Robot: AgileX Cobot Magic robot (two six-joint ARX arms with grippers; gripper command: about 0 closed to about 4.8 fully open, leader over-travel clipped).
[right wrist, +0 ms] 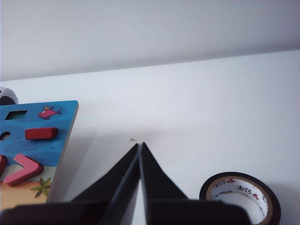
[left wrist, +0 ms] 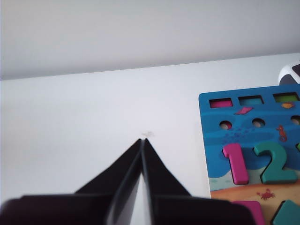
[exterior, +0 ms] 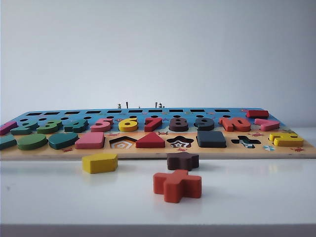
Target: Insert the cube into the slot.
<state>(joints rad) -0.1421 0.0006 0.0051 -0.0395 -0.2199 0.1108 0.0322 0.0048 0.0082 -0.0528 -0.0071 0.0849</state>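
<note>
The cube [exterior: 211, 138], a flat dark navy square, lies in the front row of the puzzle board [exterior: 148, 153], between the star cut-out [exterior: 180, 142] and the cross cut-out [exterior: 245, 141]. It sits level with the seated pieces beside it. The slot is hidden: no checkered cut-out shows. Neither gripper appears in the exterior view. My left gripper [left wrist: 142, 139] is shut and empty over bare white table, beside the board's end with the digits 1 and 2 [left wrist: 211, 117]. My right gripper [right wrist: 140, 144] is shut and empty beside the board's other end [right wrist: 65, 112].
Three loose blocks lie on the white table in front of the board: a yellow pentagon [exterior: 99, 162], a dark brown star [exterior: 182, 161] and an orange cross [exterior: 177, 185]. A roll of black tape [right wrist: 240, 197] lies close to my right gripper.
</note>
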